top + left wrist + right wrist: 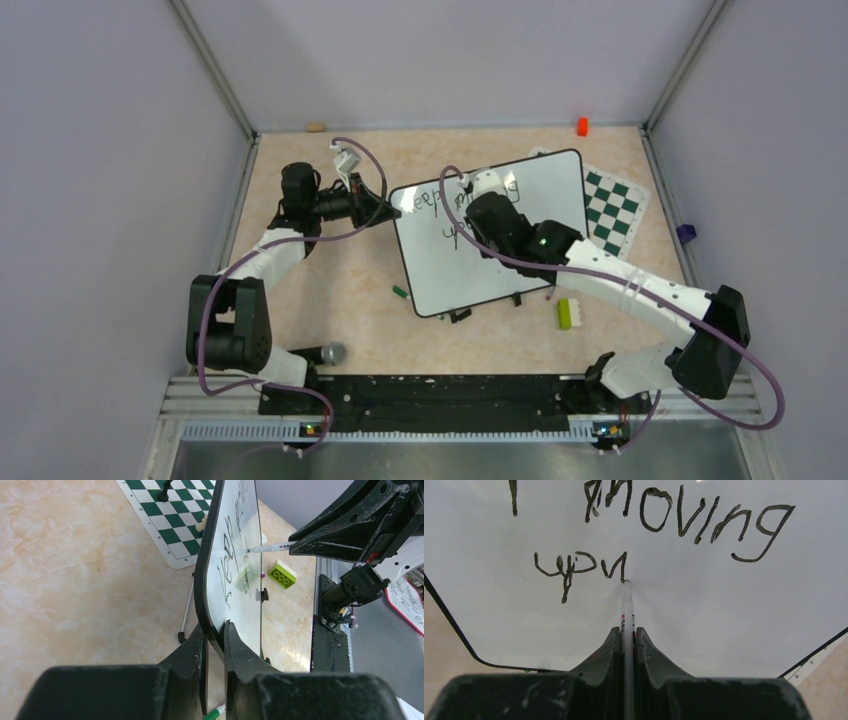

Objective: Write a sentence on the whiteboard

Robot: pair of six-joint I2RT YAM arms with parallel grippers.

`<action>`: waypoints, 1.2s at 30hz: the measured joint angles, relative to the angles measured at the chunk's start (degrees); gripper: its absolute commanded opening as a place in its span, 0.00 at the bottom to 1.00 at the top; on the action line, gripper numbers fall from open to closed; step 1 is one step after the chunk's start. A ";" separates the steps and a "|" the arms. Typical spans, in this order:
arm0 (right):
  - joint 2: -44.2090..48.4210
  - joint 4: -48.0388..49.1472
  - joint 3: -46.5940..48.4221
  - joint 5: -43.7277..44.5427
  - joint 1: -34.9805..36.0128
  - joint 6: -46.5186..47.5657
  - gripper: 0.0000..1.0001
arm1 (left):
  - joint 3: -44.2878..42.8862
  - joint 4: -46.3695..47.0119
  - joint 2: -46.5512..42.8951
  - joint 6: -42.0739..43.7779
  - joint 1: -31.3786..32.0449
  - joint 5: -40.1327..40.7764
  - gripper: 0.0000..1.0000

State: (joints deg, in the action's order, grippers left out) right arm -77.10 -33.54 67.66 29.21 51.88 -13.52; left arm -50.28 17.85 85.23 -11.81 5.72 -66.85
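Note:
The whiteboard (470, 280) stands tilted in the middle of the table on its small black feet. My left gripper (385, 205) is shut on the board's black rim near the top of its left edge; in the left wrist view the gripper (216, 635) pinches the rim of the whiteboard (240, 585). My right gripper (627, 632) is shut on a white marker (626, 610), whose tip touches the whiteboard (724, 610). The sentence (579, 567) reads "moving" on the upper line and "upw" below, and the tip rests at the end of the last stroke. The first word is mostly out of the right wrist view.
A green-and-white chess mat (615, 205) lies behind the board's right side. A lime brick (565, 313) and a green cap (400, 292) lie near the board's front edge. An orange block (582, 126) sits at the back wall.

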 measured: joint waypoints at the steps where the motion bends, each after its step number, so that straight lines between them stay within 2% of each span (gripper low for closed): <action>1: -0.09 -0.07 0.15 -0.04 -0.15 0.07 0.00 | 0.00 -0.02 0.00 0.00 0.00 0.02 0.13; 18: -1.44 -0.28 3.74 -0.04 -1.77 1.99 0.00 | -0.33 -1.16 0.00 0.81 0.00 0.22 0.13; 29: 5.22 -1.84 3.41 -3.30 -2.93 1.88 0.00 | -1.03 -2.69 0.00 1.73 0.11 -0.31 0.13; 36: 5.49 -1.90 1.22 -3.37 -2.93 1.77 0.00 | -1.07 -2.86 0.00 1.75 0.11 -0.33 0.13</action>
State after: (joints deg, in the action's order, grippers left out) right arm -71.61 -35.44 68.88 25.85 48.95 -11.75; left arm -51.35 14.98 85.23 -10.07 5.82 -67.18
